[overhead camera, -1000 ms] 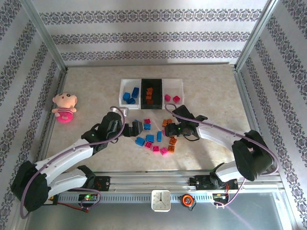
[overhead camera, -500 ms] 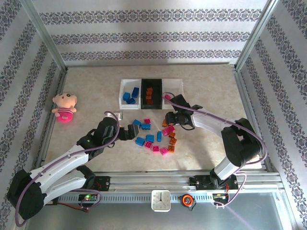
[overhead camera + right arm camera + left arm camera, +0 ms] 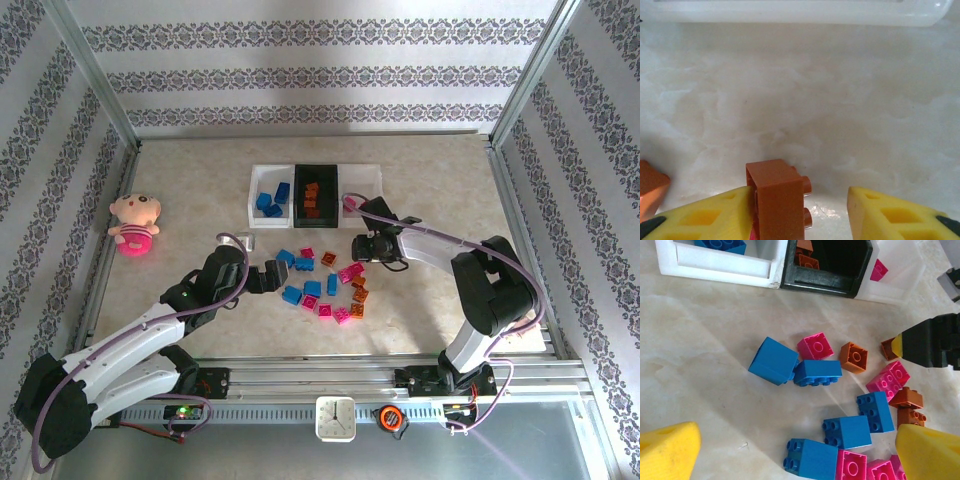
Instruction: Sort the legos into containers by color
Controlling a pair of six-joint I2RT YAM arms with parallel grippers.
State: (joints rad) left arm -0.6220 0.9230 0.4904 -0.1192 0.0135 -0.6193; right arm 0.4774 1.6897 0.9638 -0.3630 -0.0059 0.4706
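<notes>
While your right gripper stands spread, orange brick sits between fingers, touching one; studs face other, long axis along fingers.

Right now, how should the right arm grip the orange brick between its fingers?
Pinch the orange brick across its studs and underside, from above, with the right gripper turned as it is now. It lies on its side, studs pointing at one finger, so closing as is would probably press on studs and slip.
</notes>
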